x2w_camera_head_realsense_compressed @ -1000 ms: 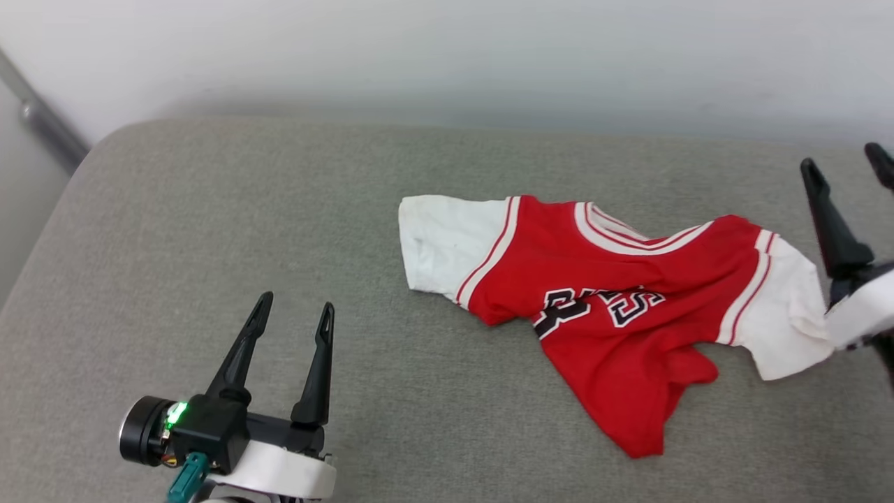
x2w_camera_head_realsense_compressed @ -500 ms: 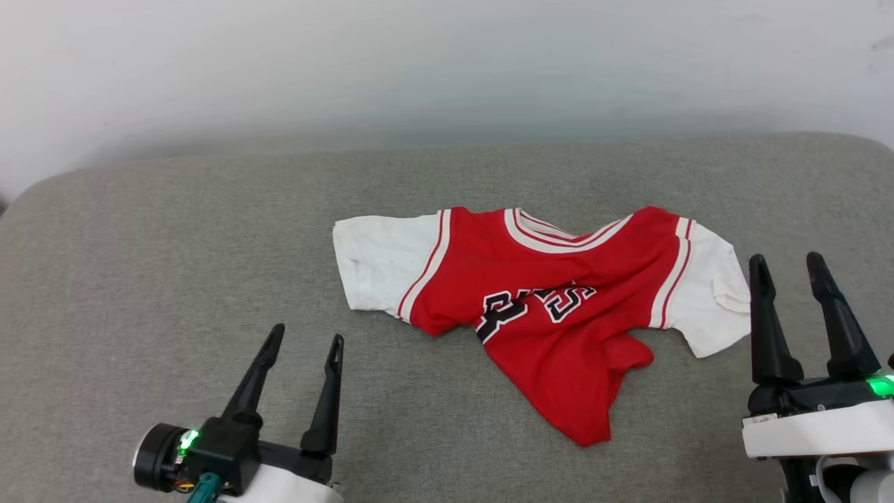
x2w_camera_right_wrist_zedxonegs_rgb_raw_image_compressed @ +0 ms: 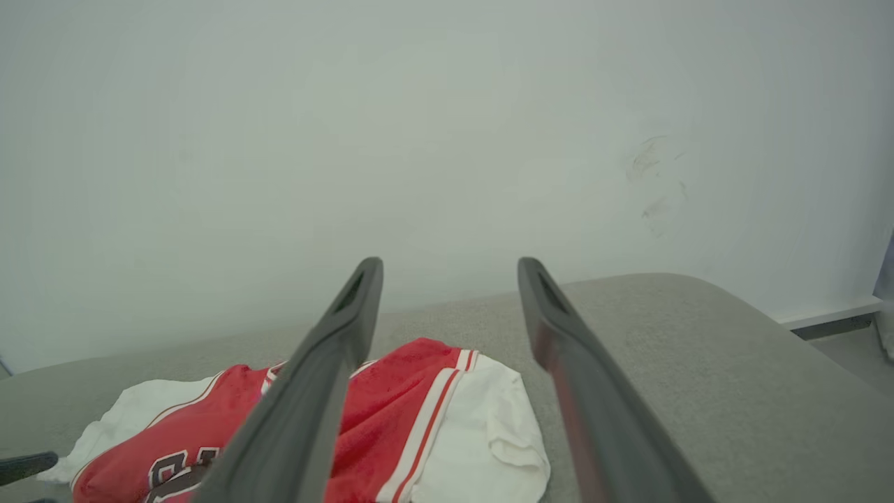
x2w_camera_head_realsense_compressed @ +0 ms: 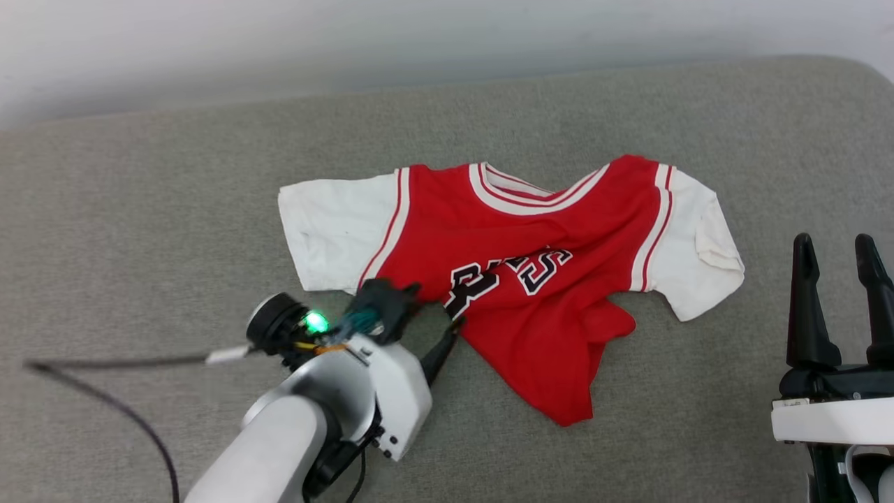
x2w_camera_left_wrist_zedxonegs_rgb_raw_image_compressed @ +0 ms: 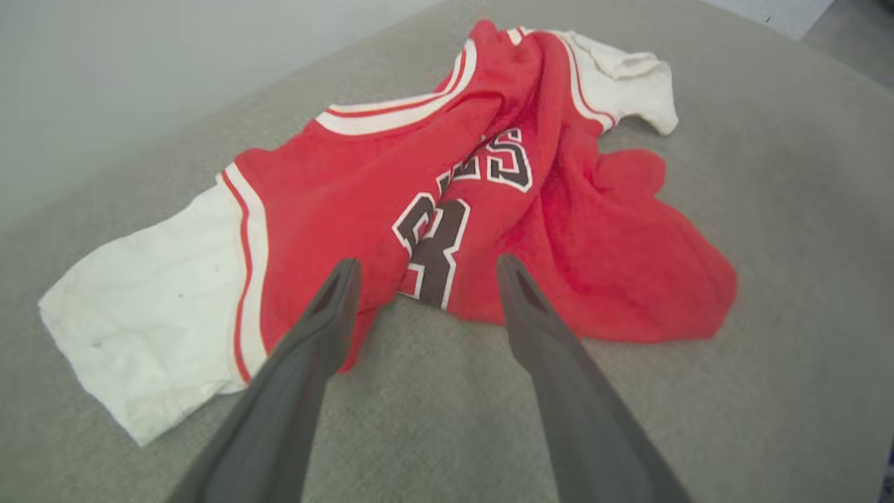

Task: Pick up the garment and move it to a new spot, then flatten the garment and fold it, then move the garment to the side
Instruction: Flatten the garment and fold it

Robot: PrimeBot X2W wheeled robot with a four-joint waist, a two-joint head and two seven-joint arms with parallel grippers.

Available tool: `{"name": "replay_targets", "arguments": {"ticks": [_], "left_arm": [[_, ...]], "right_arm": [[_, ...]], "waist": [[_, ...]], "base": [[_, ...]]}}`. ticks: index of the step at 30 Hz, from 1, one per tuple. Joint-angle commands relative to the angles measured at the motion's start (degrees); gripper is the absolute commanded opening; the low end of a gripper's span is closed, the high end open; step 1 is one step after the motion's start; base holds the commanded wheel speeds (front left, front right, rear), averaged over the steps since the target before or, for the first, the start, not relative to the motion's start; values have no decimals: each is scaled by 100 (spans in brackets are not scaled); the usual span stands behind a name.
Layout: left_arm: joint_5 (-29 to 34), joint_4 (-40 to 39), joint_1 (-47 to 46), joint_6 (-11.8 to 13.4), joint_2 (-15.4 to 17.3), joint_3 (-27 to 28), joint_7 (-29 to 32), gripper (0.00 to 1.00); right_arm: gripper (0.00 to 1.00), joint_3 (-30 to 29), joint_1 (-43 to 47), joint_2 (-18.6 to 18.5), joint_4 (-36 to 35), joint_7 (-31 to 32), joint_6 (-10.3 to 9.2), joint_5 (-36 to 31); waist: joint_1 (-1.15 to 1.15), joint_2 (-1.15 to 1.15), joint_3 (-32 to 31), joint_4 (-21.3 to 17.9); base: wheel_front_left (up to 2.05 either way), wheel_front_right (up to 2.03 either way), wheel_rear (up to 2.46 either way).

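You see the red jersey T-shirt with white short sleeves (x2w_camera_head_realsense_compressed: 531, 230) lying crumpled, chest up, on the grey fabric cushion (x2w_camera_head_realsense_compressed: 174, 209); its black lettering is creased, sleeves spread sideways, hem bunched into a point.

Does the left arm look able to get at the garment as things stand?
Probably yes: the left gripper is open, its tips at the garment's near red edge, with nothing lying between them on the grey cushion.
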Motion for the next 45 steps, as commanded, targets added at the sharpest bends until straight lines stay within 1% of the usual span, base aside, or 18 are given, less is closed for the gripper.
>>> {"name": "replay_targets", "arguments": {"ticks": [1, 4, 6, 7, 10, 18, 19, 20, 21, 27, 32, 36, 42, 45], "left_arm": [[-76, 20, -166, -5, 65, -99, 194, 100], [-414, 92, -712, -6, 171, -536, 962, 100], [-628, 178, -986, -7, 199, -776, 1333, 100], [-878, 340, -1413, -6, 218, -1074, 1636, 100], [-918, 578, -1733, -6, 228, -1326, 1742, 100], [-697, 1467, -2237, -6, 112, -1901, 1591, 100], [-743, 1595, -2243, -7, 101, -1995, 1600, 98], [-806, 1699, -2249, -7, 93, -2099, 1604, 34], [-869, 1774, -2255, -7, 90, -2169, 1581, 0], [-1161, 1895, -2267, -12, 56, -2399, 1362, 0], [-1300, 1648, -2201, -12, -68, -2476, 1074, 0], [-1364, 1384, -1972, -2, -134, -2603, 954, 0], [-1292, 923, -1465, 187, -159, -2875, 928, 0], [-1326, 789, -1173, 247, -233, -3051, 944, 0]], "right_arm": [[100, -10, -78, 28, -5, -36, -2, -29], [100, 52, -128, 61, 9, -39, -2, -24], [100, 62, -151, 75, 34, -57, -2, -37], [100, 63, -206, 109, 90, -97, -2, -43], [100, 97, -260, 138, 136, -140, -1, -44], [100, 286, -307, 224, 319, -249, -2, -4], [100, 321, -319, 232, 342, -271, -2, -1], [100, 353, -335, 242, 361, -281, -1, 2], [100, 379, -348, 248, 383, -290, -2, 4], [100, 369, -337, 267, 503, -334, -2, -20], [100, 327, -293, 266, 534, -292, -2, -58], [100, 298, -226, 267, 539, -219, -2, -67], [100, 272, -89, 268, 491, -75, -2, -54], [100, 290, -40, 268, 441, -5, -2, -49]], "waist": [[0, 0, 161, -108], [0, 0, 361, -200], [0, 0, 491, -268], [0, 0, 672, -352], [0, 0, 828, -435], [0, 0, 1072, -526], [0, 0, 1085, -534], [0, 0, 1094, -542], [0, 0, 1096, -549], [0, 0, 946, -468], [0, 0, 604, -344], [0, 0, 271, -250], [0, 0, -130, -165], [0, 0, -233, -140]], "base": [[0, 0, 0], [0, 0, 0], [0, 0, 0], [0, 0, 0], [0, 0, 0], [0, 0, 0], [0, 0, 0], [0, 0, 0], [0, 0, 0], [0, 0, 0], [0, 0, 0], [0, 0, 0], [0, 0, 0], [0, 0, 0]]}}
